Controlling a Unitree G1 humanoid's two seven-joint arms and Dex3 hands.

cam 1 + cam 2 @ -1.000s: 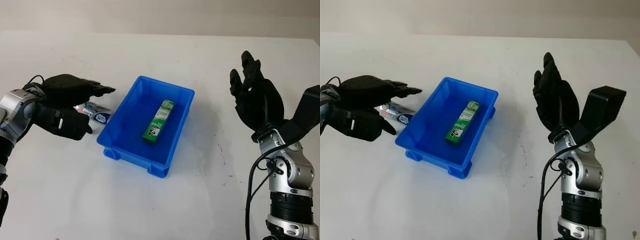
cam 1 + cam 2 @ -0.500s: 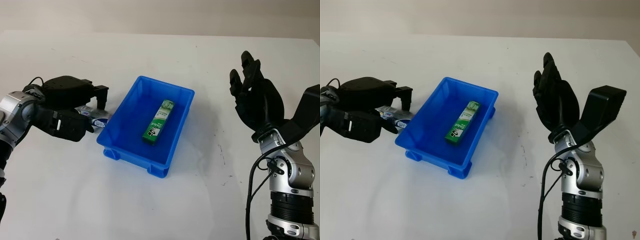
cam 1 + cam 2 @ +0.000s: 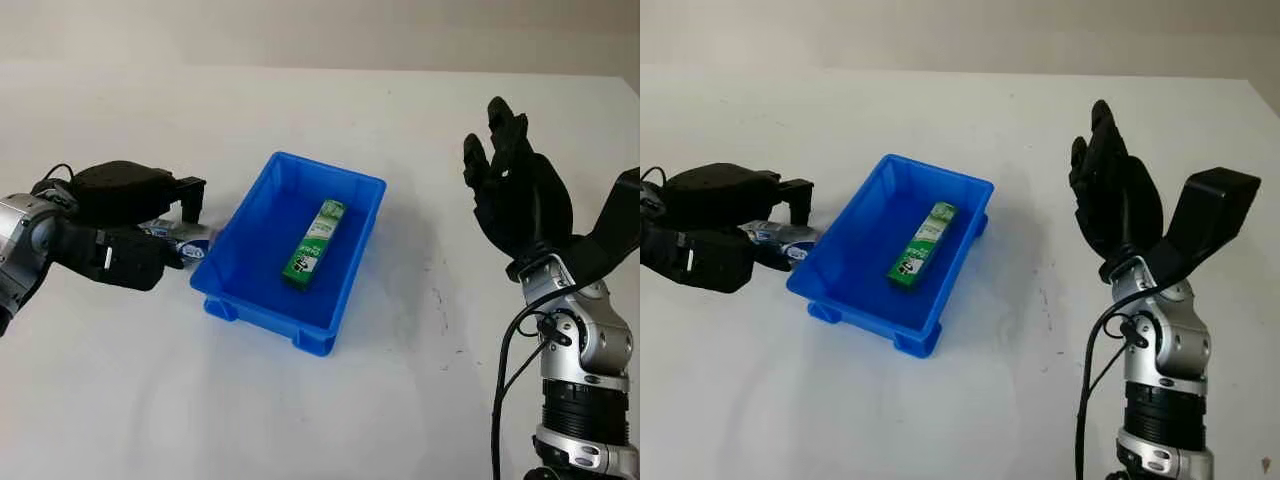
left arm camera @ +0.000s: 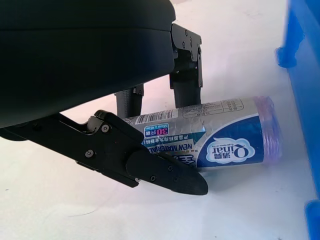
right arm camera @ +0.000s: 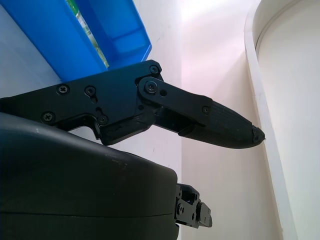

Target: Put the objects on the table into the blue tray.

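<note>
Left hand (image 3: 135,215) is curled around the bag roll (image 4: 215,135), whose long axis points toward the blue tray (image 3: 255,215) just beside it. Grip looks closed but not confirmed tight. Right hand (image 3: 515,190) is open, raised well apart.

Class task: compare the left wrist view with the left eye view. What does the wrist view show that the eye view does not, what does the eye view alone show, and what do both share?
Left wrist view alone: the print on the roll's label, sharp enough to read.

Left eye view alone: the green box lying inside the blue tray, and the right hand, open and raised above the table.

Shared: the left hand, the roll and the tray's wall beside it.
</note>
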